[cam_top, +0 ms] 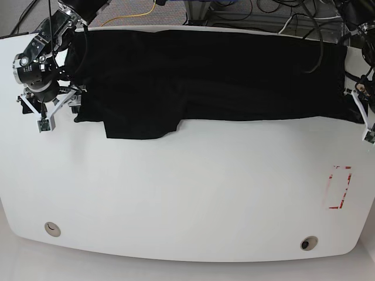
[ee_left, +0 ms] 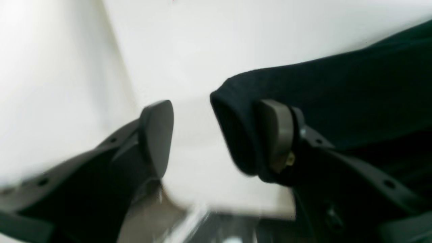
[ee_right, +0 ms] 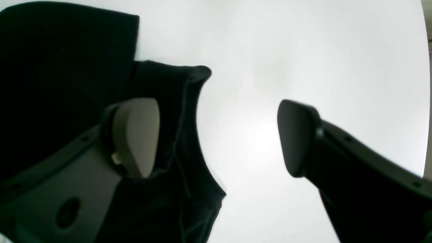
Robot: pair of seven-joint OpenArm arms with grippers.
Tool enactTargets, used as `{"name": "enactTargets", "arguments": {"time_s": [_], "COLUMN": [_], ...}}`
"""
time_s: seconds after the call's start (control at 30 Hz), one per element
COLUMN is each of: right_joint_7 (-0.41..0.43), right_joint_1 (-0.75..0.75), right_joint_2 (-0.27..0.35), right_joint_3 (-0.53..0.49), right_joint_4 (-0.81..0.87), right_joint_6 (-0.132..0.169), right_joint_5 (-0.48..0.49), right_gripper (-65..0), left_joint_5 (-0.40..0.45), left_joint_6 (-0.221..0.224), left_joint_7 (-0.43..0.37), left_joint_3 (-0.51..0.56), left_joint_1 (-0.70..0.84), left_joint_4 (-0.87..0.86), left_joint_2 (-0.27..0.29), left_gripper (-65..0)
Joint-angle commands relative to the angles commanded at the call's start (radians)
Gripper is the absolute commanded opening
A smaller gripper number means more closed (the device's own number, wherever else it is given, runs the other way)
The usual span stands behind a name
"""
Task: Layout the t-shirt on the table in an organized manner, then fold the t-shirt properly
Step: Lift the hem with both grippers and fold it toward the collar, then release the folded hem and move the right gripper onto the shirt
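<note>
The black t-shirt (cam_top: 211, 79) lies spread across the top of the white table (cam_top: 187, 199). The right gripper (ee_right: 216, 138) is open at the shirt's left edge, one finger above the cloth. The left gripper (ee_left: 216, 135) is open too, at the right edge. Only the base view shows the red mark (cam_top: 338, 187) and two round holes (cam_top: 53, 228).

Bright, even light; blurred, edge-warped wrist views; sharp base view.

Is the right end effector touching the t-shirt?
Not touching. In the right wrist view one finger of the open end effector hovers over the t-shirt.
</note>
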Motion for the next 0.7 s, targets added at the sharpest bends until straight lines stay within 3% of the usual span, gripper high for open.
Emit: {"name": "enactTargets", "arguments": {"time_s": [0.27,0.7], "right_joint_7": [0.000,0.000], "right_joint_1": [-0.003,-0.031], "right_joint_2": [0.000,0.000], "right_joint_3": [0.005,-0.032], "right_joint_4": [0.000,0.000], "right_joint_6": [0.000,0.000], "right_joint_5": [-0.002,0.000], "right_gripper": [-12.5,-12.5], "left_joint_5": [0.000,0.000], "left_joint_6": [0.000,0.000], "left_joint_7": [0.000,0.000], "left_joint_3": [-0.106,-0.109], "left_joint_1": [0.101,0.112], "left_joint_4": [0.000,0.002], "left_joint_2": [0.000,0.069], "left_gripper": [-29.0,-29.0]}}
